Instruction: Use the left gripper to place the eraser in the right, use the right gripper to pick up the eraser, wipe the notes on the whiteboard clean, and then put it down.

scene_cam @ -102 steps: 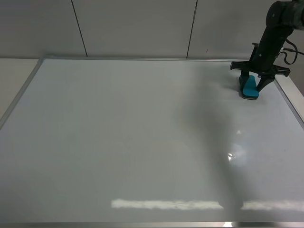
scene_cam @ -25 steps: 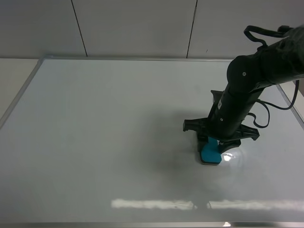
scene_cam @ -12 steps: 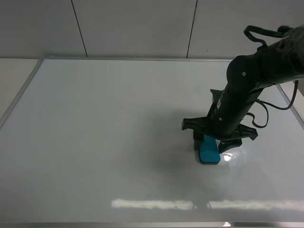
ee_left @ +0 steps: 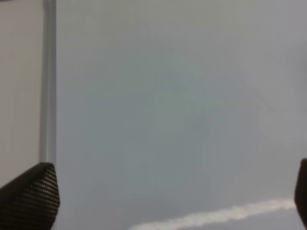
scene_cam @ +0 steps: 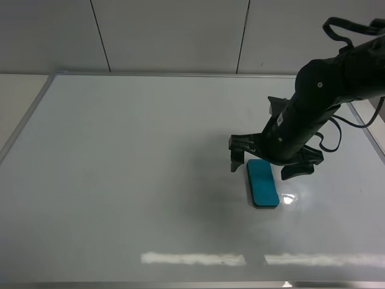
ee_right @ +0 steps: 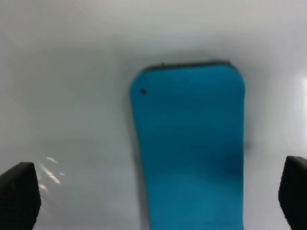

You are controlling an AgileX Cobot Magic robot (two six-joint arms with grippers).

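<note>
The whiteboard [scene_cam: 132, 174] fills most of the high view, a glossy white surface in a thin silver frame, with a grey panelled wall [scene_cam: 174, 33] behind it and a pale strip of table [scene_cam: 15, 102] off its left edge. A long bright reflection [scene_cam: 192, 259] runs across the board near its front edge. No red marks show anywhere on the visible surface.

The right arm [scene_cam: 337, 78] reaches in from the upper right, thick and matte black, with black cables [scene_cam: 337, 30] looping above and beside it. It casts a soft shadow on the board to its left and blocks a patch of surface beneath it.

The right gripper [scene_cam: 274, 167] hangs just above the board with its jaws spread wide, holding nothing.

The eraser [scene_cam: 262, 183] lies flat on the whiteboard right of centre, teal face up, directly below and between the spread jaws without touching them. The right wrist view shows the eraser [ee_right: 189, 148] well clear of both fingertips [ee_right: 19, 194].

In the left wrist view, the left gripper [ee_left: 168, 191] is spread wide over bare board by the frame.
</note>
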